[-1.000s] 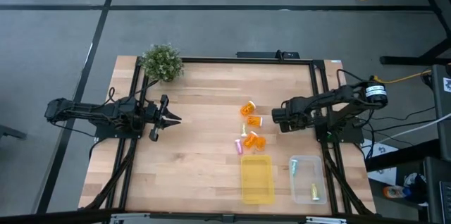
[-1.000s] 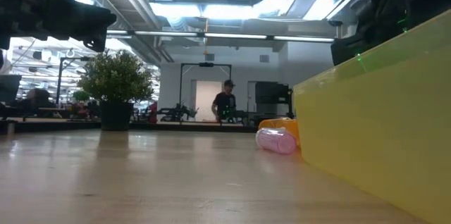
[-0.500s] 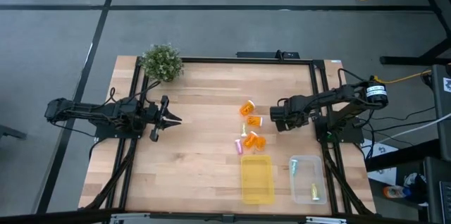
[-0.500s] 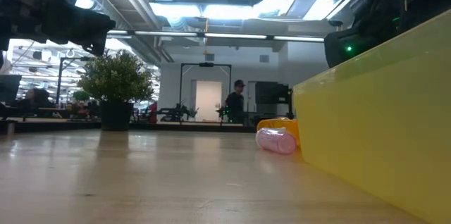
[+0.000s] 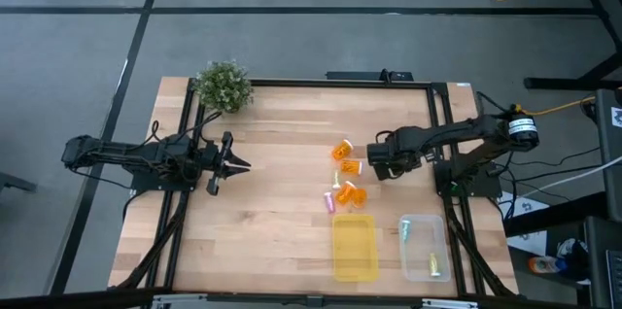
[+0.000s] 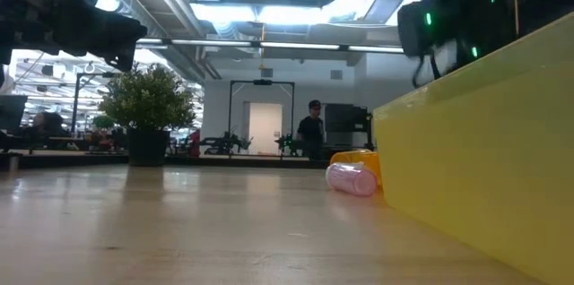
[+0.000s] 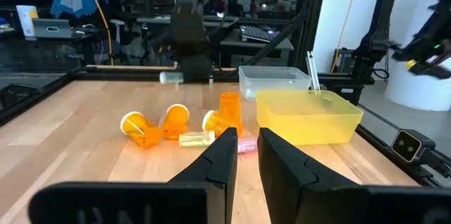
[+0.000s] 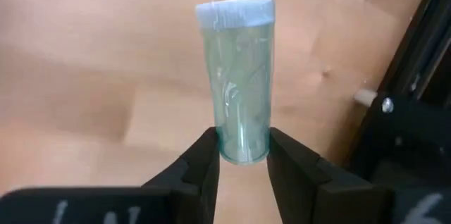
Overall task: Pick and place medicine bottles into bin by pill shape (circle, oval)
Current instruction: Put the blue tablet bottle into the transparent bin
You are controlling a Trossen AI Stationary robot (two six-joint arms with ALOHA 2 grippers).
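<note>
- My right gripper (image 8: 242, 160) is pinching a pale teal bottle (image 8: 238, 76) by its base, light cap pointing away, above the wood just right of the orange bottles (image 5: 348, 168).
- My left gripper (image 5: 236, 164) waits at the table's left side, fingers slightly apart.
- I see the yellow bin (image 5: 354, 247) at the near edge, the clear bin (image 5: 423, 247) just right of it.
- A pink bottle (image 6: 351, 178) lies beside the yellow bin.

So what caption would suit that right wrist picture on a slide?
Right end effector shut on a pale bottle with a light blue cap, above the wooden table.
</note>
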